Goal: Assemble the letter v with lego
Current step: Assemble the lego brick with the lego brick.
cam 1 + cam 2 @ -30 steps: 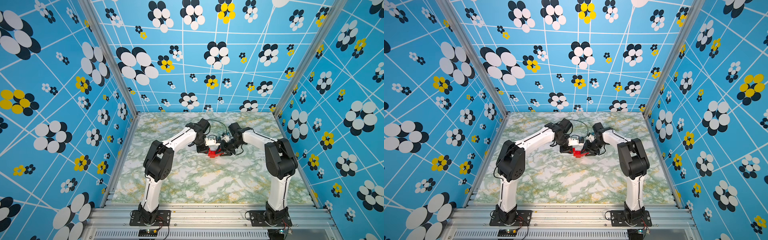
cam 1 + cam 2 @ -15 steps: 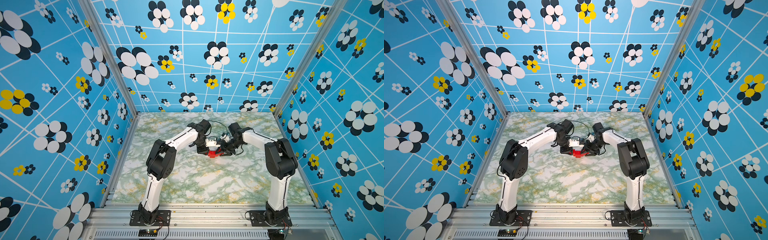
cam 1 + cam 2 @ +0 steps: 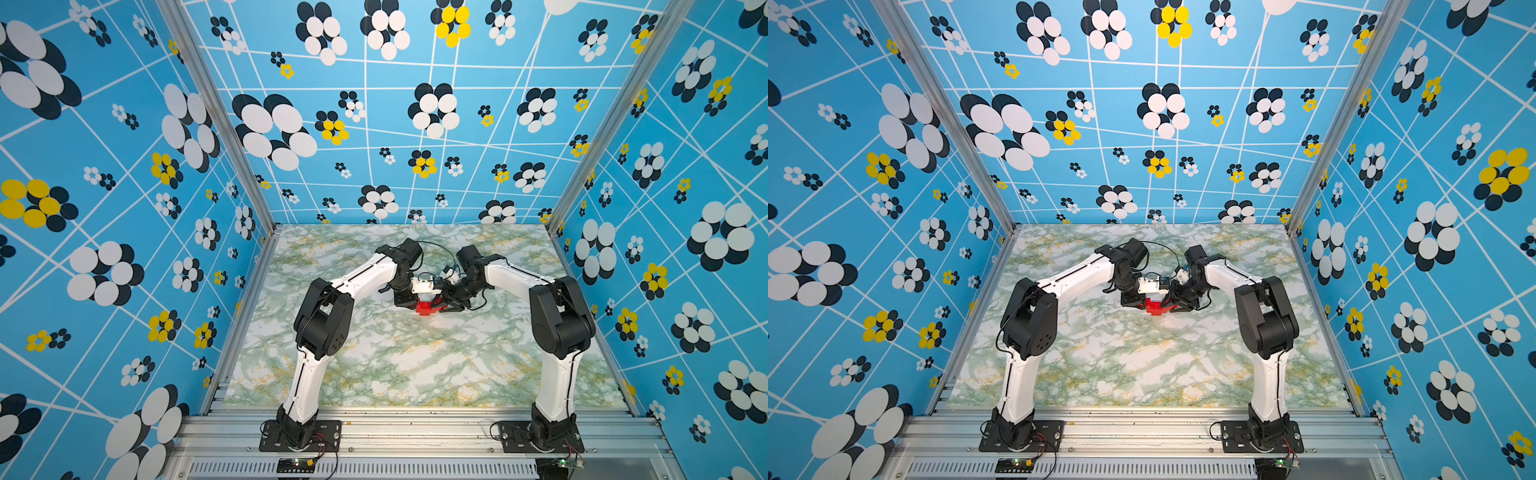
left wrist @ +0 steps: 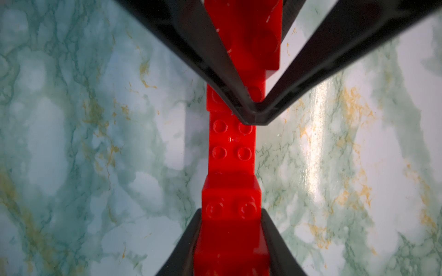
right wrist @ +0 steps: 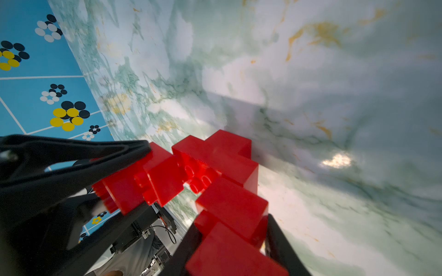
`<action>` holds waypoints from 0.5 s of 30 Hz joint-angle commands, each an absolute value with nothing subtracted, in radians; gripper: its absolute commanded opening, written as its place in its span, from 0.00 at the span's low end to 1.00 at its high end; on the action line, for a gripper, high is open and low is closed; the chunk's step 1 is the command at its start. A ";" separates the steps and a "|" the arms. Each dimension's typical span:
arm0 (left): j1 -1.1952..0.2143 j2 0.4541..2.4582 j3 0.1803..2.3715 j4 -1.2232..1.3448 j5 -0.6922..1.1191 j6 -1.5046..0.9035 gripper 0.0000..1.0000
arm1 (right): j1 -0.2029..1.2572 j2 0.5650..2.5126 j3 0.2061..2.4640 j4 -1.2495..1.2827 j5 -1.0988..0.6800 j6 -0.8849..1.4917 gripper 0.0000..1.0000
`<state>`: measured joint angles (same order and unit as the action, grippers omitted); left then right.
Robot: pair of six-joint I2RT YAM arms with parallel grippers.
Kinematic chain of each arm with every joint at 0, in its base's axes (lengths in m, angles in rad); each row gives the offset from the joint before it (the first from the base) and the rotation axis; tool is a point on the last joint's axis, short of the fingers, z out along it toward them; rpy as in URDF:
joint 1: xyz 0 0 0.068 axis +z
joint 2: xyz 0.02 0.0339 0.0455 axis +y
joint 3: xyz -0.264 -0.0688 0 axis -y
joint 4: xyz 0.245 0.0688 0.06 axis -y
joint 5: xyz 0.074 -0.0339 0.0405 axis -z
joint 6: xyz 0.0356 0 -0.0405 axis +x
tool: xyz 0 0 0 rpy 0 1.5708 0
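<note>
While I stand at the open front of the blue flowered booth (image 3: 124, 166), the left arm (image 3: 328, 316) rises from the lower left of the frame and bends toward the middle of the green marbled table (image 3: 415, 374). Its left gripper (image 3: 413, 303) is closed tight on one end of the letter v (image 3: 424, 308), the small stepped red lego piece just below centre in both top views. In the left wrist view the two dark fingers (image 4: 186, 241) at the bottom edge squeeze a studded brick between them, and the red row runs straight up the middle of the frame. Just to the right of the bricks, the right gripper (image 3: 438, 306) pinches the other end. In the right wrist view its fingers (image 5: 279, 246) clamp a brick at the bottom centre, with the stepped arms climbing toward the middle. Whether the lowest brick touches the marble I cannot tell. The right arm (image 3: 561, 316) stands at the right of the frame.
</note>
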<state>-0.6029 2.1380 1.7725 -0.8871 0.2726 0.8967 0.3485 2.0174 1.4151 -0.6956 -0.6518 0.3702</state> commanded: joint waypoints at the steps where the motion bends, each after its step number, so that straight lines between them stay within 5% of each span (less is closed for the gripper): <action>1: -0.609 2.175 1.802 -0.917 0.275 0.923 0.10 | 0.359 2.046 1.420 -0.736 -0.602 0.356 0.40; 15: -0.618 2.208 1.834 -0.969 0.255 0.964 0.09 | 0.358 2.045 1.420 -0.737 -0.600 0.357 0.40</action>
<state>-0.6090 2.1685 1.8141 -0.9203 0.2726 0.9409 0.3500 2.0174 1.4166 -0.6960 -0.6521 0.3706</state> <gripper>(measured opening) 0.359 0.403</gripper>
